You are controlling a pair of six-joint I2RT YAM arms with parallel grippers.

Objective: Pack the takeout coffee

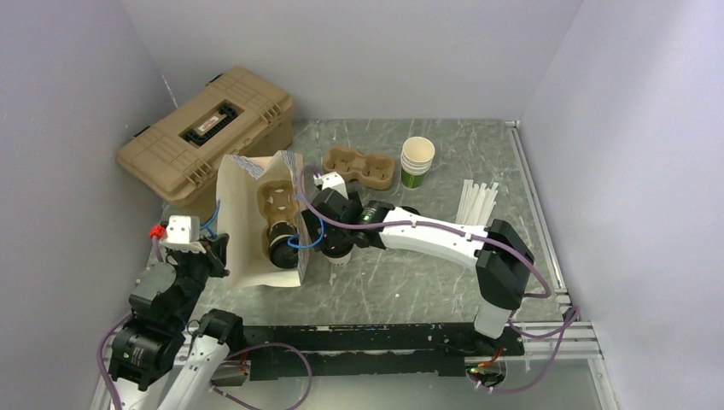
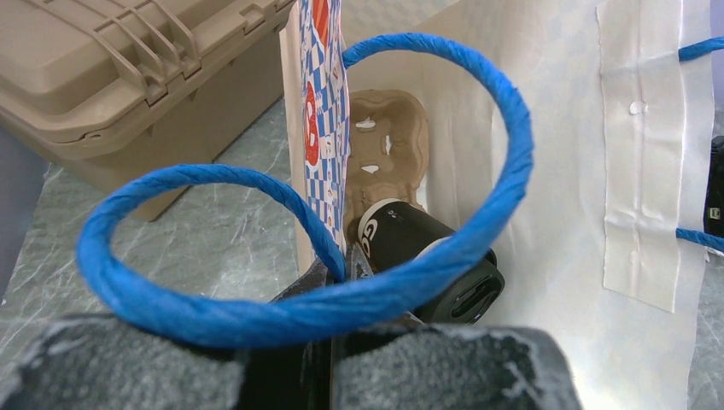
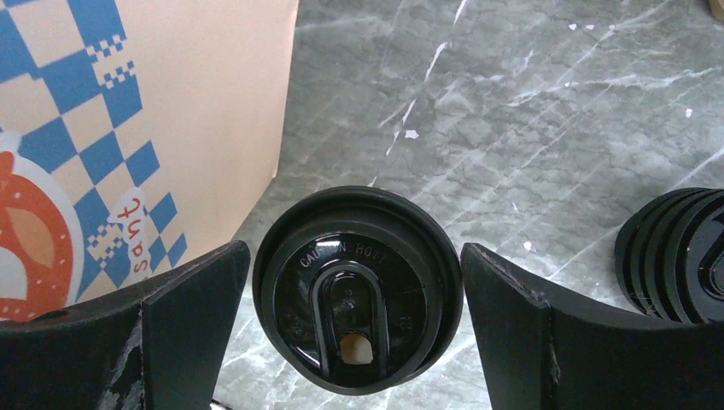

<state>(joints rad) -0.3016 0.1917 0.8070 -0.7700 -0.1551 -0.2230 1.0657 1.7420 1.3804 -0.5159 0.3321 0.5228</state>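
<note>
The takeout coffee (image 3: 359,290), a pale cup under a round black lid, stands on the table just right of the paper bag (image 1: 248,213). My right gripper (image 3: 354,256) is open, with one finger on each side of the lid and a thin gap at each. In the top view the right gripper (image 1: 337,243) covers the cup (image 1: 340,256). My left gripper (image 2: 337,273) is shut on the bag's edge at the base of a blue handle (image 2: 256,307). The bag lies open, and inside it a cardboard carrier (image 2: 384,145) holds a black lidded cup (image 2: 427,256).
A tan toolbox (image 1: 205,132) sits behind the bag at back left. An empty cardboard carrier (image 1: 360,167), a stack of lidless cups (image 1: 417,161) and white straws (image 1: 478,203) lie at the back right. A stack of black lids (image 3: 679,256) sits right of the right gripper.
</note>
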